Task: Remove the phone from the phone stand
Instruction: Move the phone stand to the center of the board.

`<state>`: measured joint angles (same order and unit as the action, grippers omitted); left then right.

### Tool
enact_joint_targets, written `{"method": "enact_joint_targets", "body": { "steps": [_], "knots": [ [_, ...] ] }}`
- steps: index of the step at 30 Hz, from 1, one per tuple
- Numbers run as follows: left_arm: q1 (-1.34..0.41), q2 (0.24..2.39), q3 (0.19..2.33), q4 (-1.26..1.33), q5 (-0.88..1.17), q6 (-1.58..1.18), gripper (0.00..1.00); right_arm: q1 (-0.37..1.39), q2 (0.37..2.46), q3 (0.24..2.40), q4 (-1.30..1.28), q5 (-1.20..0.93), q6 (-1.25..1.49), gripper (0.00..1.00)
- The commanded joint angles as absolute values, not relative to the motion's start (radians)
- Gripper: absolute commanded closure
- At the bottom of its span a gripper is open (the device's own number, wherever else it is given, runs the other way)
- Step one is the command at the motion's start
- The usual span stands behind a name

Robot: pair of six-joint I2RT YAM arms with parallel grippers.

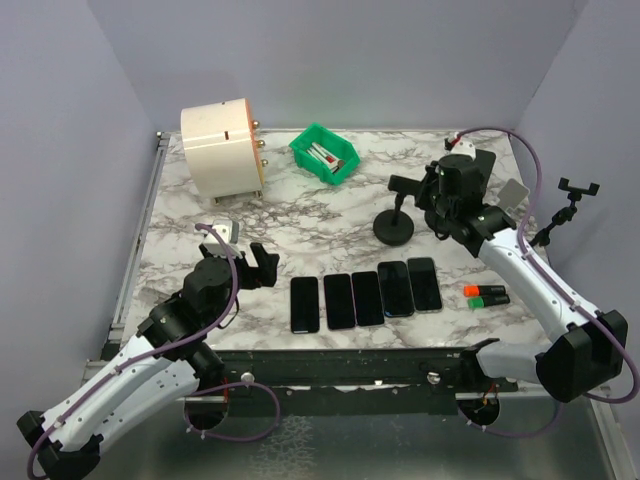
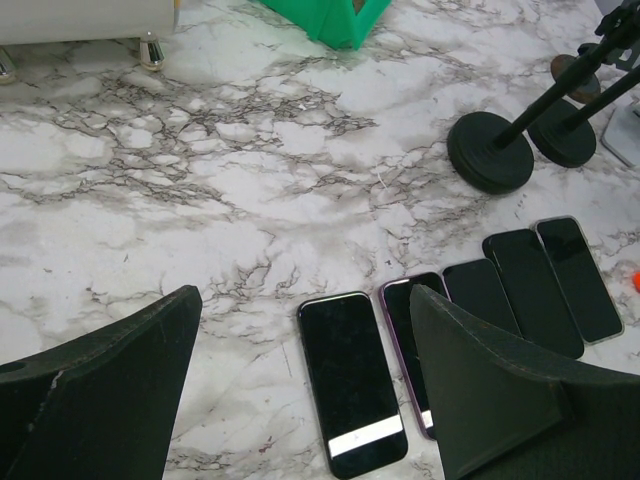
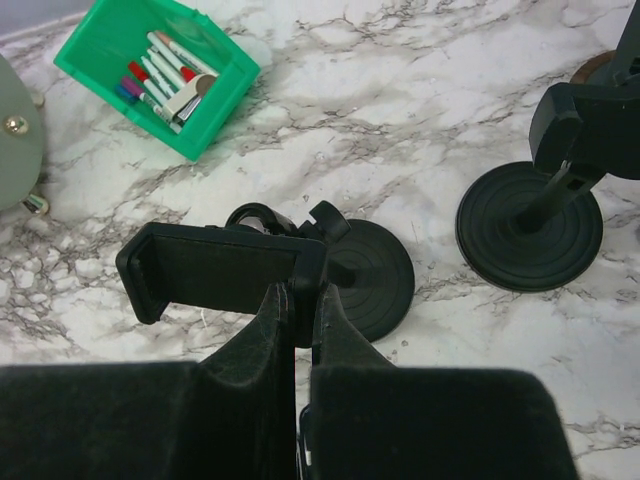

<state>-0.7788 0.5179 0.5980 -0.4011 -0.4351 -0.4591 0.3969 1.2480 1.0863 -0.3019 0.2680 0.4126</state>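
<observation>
While the right gripper (image 3: 303,315) sat pinched shut right at the phone stand (image 3: 215,270) — the left gripper (image 2: 305,300) hung wide open over five phones (image 1: 365,296) lying flat.

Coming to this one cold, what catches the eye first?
Five phones lie flat in a row at the near middle of the table, the open left gripper by the row's left end. Behind them the shut right gripper is at the empty clamp of a black phone stand. A green bin sits farther back.
</observation>
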Motion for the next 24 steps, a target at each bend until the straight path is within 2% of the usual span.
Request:
{"method": "enact_joint_targets", "body": {
  "steps": [1,24],
  "knots": [
    [-0.773,0.505,0.587,-0.415,-0.433,-0.456,0.14,0.386,1.244,1.159,-0.248,0.287,0.401,1.00],
    [-0.774,0.480,0.583,-0.418,-0.431,-0.452,0.14,0.324,1.258,1.184,-0.236,0.256,0.417,1.00]
  ]
}}
